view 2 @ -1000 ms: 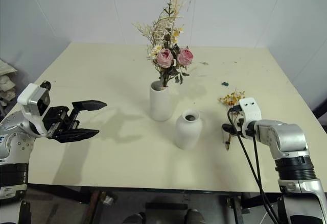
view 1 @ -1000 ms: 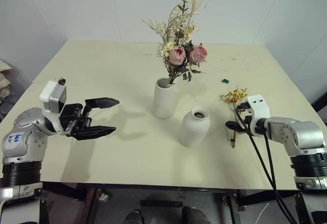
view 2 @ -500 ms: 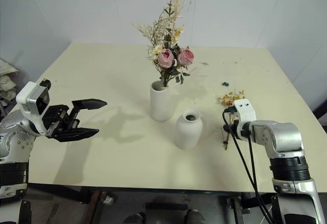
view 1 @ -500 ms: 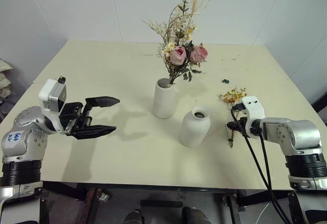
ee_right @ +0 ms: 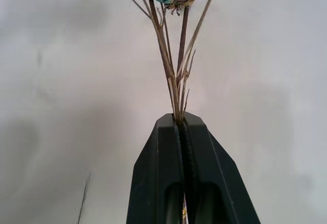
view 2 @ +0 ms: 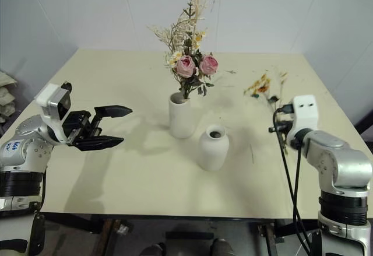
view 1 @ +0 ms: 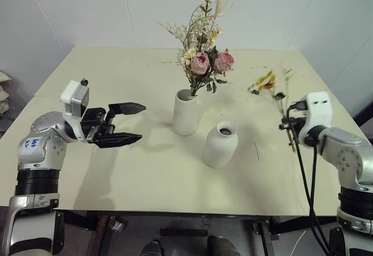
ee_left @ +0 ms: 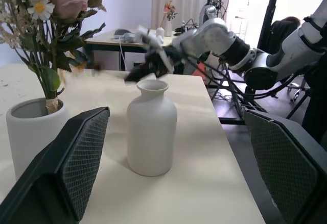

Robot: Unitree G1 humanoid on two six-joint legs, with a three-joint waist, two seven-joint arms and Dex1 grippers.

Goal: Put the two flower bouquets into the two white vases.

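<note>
At the lower left of the head views the left hand (view 1: pixel 125 125) is hanging above the surface (view 1: pixel 116 87) with its fingers spread wide and holding nothing, pointing toward the vases, probably so it can steady one if needed. At the right edge the right hand (ee_right: pixel 180 124) is pinching its two fingers tight on the thin stems of the slim bunch (view 1: pixel 267 84), which is riding clear of the surface with its yellow-orange heads tilting toward the upper middle; gripping partway up the stems is leaving a good length below the fingers to feed into a mouth. Near the center the squat vase (view 1: pixel 220 145) is standing empty, its narrow neck likely suiting those stems. Just behind it, toward the upper center, the taller vase (view 1: pixel 186 113) is already carrying the rose bunch (view 1: pixel 207 63) upright.
</note>
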